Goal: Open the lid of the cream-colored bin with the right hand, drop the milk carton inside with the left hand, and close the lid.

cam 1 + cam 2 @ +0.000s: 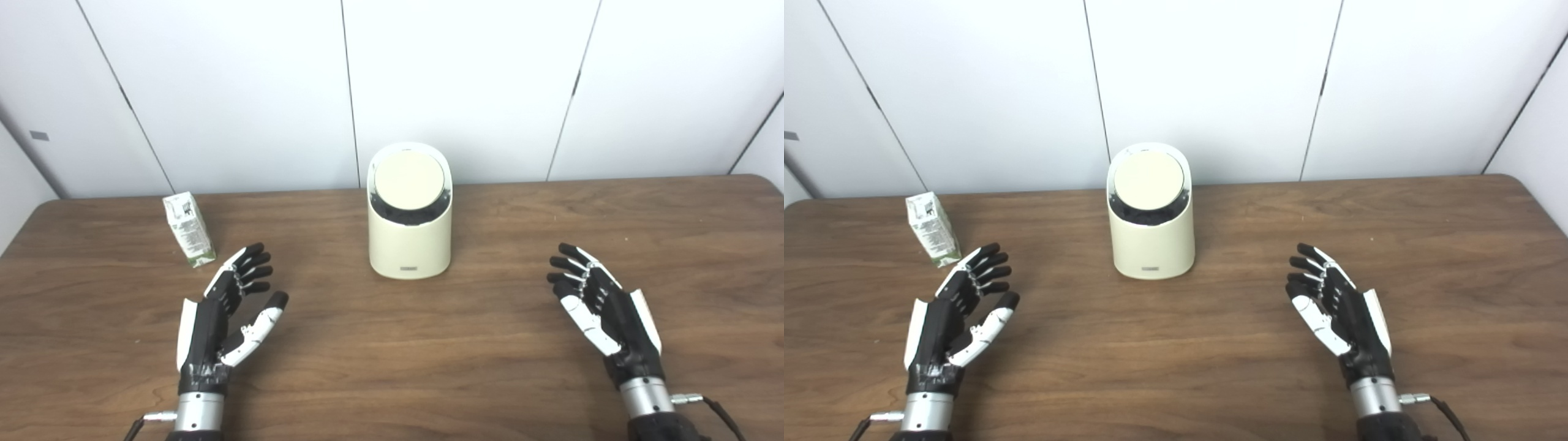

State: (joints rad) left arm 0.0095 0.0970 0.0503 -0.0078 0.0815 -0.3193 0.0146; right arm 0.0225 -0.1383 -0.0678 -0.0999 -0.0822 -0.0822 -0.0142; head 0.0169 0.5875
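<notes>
A cream-colored bin (410, 245) stands upright in the middle of the wooden table (392, 367), its round lid (409, 179) lying shut on the slanted top. A small white and green milk carton (188, 229) stands to the left, slightly tilted. My left hand (229, 318) hovers open just in front of and right of the carton, not touching it. My right hand (597, 306) is open too, well to the right of the bin, holding nothing.
White wall panels (465, 86) run along behind the table's far edge. The table's rounded corners show at far left and far right. Thin cables leave both wrists at the bottom of the picture.
</notes>
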